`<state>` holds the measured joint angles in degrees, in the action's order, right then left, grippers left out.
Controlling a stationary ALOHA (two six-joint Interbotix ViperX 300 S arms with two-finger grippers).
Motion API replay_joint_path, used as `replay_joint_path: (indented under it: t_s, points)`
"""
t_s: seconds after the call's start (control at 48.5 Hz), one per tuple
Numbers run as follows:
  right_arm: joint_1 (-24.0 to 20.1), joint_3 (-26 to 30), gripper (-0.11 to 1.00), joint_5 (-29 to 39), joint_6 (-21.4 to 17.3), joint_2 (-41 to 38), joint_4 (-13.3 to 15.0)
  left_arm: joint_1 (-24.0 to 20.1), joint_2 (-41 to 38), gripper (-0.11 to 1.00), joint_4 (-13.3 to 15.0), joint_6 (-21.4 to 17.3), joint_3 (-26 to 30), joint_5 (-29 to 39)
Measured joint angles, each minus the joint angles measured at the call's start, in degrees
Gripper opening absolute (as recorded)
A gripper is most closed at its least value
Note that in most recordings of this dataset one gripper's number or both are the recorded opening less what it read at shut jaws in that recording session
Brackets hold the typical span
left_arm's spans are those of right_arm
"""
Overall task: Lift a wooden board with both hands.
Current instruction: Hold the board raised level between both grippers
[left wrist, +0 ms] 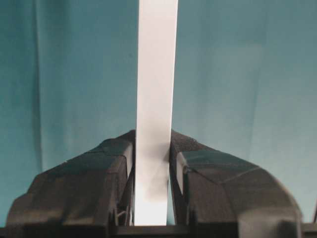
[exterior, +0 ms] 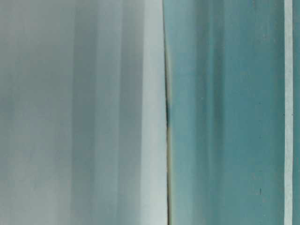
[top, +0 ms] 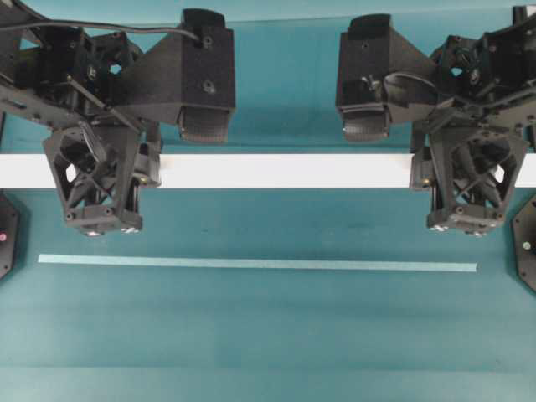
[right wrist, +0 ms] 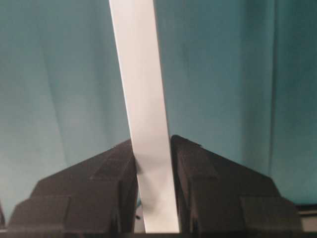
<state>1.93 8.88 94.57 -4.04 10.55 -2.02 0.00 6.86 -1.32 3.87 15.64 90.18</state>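
Wooden board (top: 285, 170) spans nearly the full width of the overhead view as a flat white plank, held level above the teal table (top: 268, 335). At its left end, the left pincer (top: 107, 180) is clenched on the plank: the left wrist view shows the board (left wrist: 156, 99) running straight out between the two black fingers (left wrist: 111, 163), both pads pressed against its edges. This two-point hold, one pincer near each end, appears chosen so that a long, narrow load stays balanced and does not tip or twist. Between the arms the middle stretch of the plank hangs unsupported. A thin pale strip (top: 255, 265) lies on the table nearer the lower edge of the overhead view, apart from the board and parallel to it. At the right end, the right pincer (top: 469, 180) is likewise clenched on the board (right wrist: 143, 109), which passes between its fingers (right wrist: 198, 168) at a slight slant in the wrist view. The lift appears to be under way.
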Motion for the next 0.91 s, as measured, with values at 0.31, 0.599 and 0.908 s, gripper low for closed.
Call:
replay_joint_path:
  t_s: [0.31,0.599,0.908]
  points:
    - [0.3,0.4,0.21,0.0,-0.1,0.0,0.0,-0.4,-0.1,0.17,0.0,-0.1,1.6,0.6]
    - [0.7,0.4,0.21,0.0,-0.1,0.0,0.0,-0.6,-0.1,0.17,0.0,-0.1,1.6,0.6]
    - [0.7,0.8,0.21,0.0,0.0,0.1,0.3,-0.6,-0.2,0.17,0.0,-0.1,1.6,0.7]
